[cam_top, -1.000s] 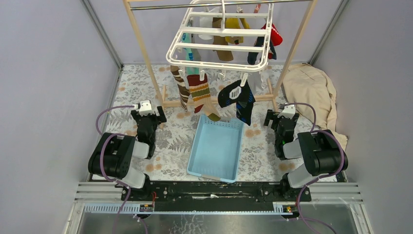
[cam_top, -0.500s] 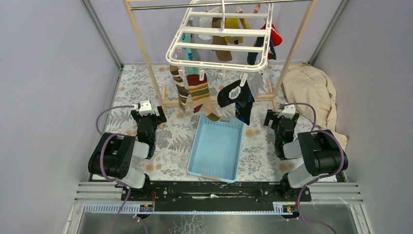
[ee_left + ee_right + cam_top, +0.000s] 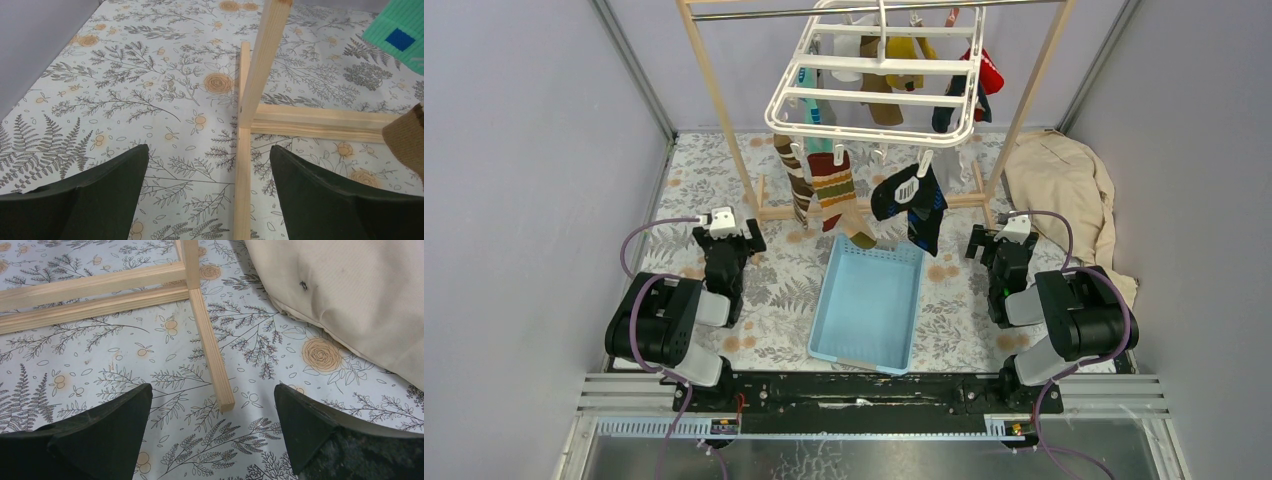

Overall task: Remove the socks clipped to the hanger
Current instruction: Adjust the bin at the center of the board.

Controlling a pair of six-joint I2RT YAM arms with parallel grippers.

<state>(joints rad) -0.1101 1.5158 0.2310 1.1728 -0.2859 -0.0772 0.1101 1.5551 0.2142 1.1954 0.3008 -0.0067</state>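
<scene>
- Socks [image 3: 832, 190]: clipped under hanger [image 3: 869, 135], 12 o'clock, above bin [image 3: 869, 300].
- Left tool [image 3: 722, 230] at 9 o'clock, right tool [image 3: 1002, 238] at 3 o'clock: both wide apart, empty, low over tabletop [image 3: 774, 290].
- Step: first reach, not yet begun.
- Next: likely raise one tool to nearest one, clamp, tug down.

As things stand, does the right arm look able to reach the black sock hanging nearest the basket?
Probably yes: the right hand is open, the black sock hangs free on the near side of the hanger, and only the wooden rack's post stands close beside that path.
</scene>
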